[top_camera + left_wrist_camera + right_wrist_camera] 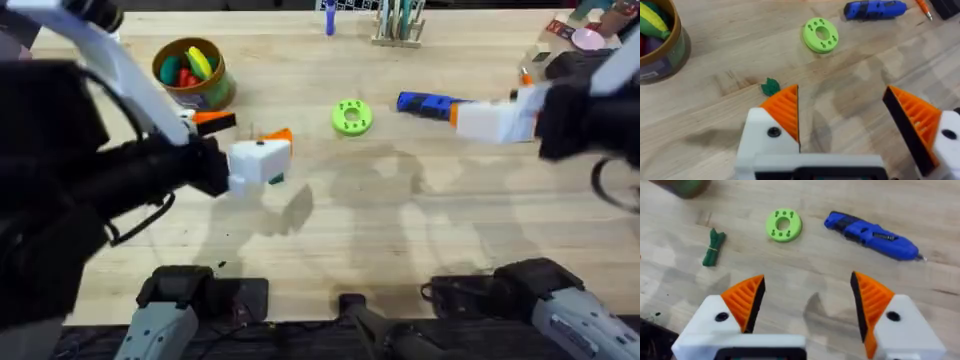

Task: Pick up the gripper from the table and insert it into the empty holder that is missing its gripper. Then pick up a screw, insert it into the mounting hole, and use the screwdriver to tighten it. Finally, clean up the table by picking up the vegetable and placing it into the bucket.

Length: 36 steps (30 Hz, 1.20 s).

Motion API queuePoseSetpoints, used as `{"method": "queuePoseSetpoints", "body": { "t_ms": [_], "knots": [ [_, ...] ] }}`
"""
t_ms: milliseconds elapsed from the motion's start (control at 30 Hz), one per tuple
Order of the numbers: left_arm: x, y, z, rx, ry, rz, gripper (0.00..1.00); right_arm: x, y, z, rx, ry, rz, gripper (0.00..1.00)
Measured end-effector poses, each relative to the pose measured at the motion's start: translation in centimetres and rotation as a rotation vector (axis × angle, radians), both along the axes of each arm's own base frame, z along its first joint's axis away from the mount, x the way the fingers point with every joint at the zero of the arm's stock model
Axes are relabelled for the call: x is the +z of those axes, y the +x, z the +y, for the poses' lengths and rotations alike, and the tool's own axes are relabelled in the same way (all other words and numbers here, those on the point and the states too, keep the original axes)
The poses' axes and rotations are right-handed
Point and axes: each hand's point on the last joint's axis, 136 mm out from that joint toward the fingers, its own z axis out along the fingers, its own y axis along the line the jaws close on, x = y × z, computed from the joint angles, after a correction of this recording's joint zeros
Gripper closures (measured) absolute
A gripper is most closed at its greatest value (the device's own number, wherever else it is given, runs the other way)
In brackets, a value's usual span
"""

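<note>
Two sets of fingers spread wide, empty, vegetable [771,87] just beside left fingers [785,111], screwdriver [871,235] beyond right fingers [872,300]

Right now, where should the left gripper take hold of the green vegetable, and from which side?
Probably from above, across the knotted middle of the vegetable: it lies flat and slim on the table, so the open left gripper could close across its narrow width.

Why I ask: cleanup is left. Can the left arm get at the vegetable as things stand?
Probably yes. The left tool hovers open right over the vegetable, which lies alone on bare table; the green disc and bucket sit well apart.
</note>
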Motion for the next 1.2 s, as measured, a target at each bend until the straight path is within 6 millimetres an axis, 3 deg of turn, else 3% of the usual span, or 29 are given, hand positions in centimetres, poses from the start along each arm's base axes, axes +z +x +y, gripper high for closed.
{"method": "queuePoseSetpoints", "body": {
  "t_ms": [200, 467, 733, 1033, 1200],
  "knots": [
    [-1.9, 0.7, 0.5, 0.030, 0.020, 0.106, 0.015, -2.5, -1.6, -0.3, -0.009, 0.003, 0.032, 0.017],
    [-6.1, -0.2, 1.7, 0.146, 0.124, 0.419, 0.013, -2.7, -1.6, -0.3, -0.009, 0.002, 0.036, 0.011],
    [-7.5, 2.6, 0.0, 0.207, 0.276, 0.561, 0.014, -2.7, -1.6, -0.3, -0.009, 0.002, 0.035, 0.010],
    [-14.9, 4.9, -1.0, 0.300, 0.434, 0.747, 0.015, -2.7, -1.6, -0.3, -0.009, 0.002, 0.035, 0.010],
    [-17.3, 5.5, -1.0, 0.335, 0.452, 0.800, 0.014, -2.7, -1.6, -0.3, -0.009, 0.002, 0.035, 0.010]
  ]
}}
